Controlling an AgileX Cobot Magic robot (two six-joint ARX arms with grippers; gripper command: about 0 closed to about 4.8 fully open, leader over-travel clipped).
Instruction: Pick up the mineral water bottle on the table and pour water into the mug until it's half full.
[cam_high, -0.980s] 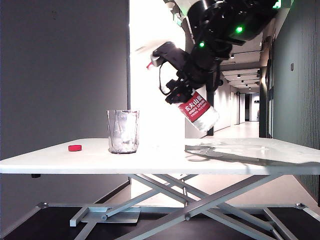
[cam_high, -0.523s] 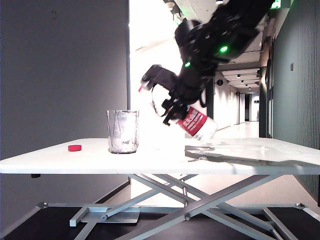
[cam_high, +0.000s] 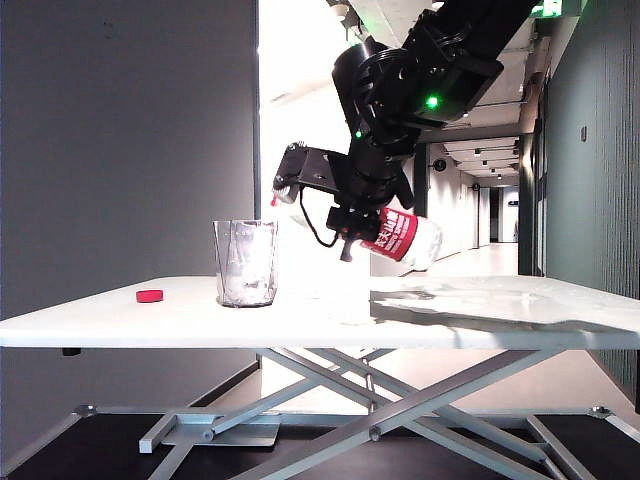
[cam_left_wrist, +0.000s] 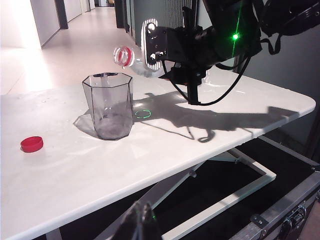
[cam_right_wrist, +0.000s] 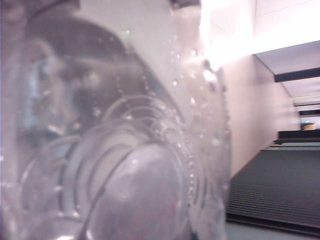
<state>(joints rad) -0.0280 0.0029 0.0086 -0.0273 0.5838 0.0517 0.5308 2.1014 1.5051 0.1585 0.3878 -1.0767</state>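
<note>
At centre frame the right gripper (cam_high: 352, 222) clamped the bottle (cam_high: 400, 236) nearly level above the worktop (cam_high: 300, 315), neck toward the mug (cam_high: 246, 262) at left, while the left gripper was shut on nothing.

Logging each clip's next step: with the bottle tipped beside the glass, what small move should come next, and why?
Probably carry the neck a little further toward the mug. The right end effector holds the mineral water bottle nearly level, but its red-ringed mouth seems short of the rim. No water can be made out in the mug.
</note>
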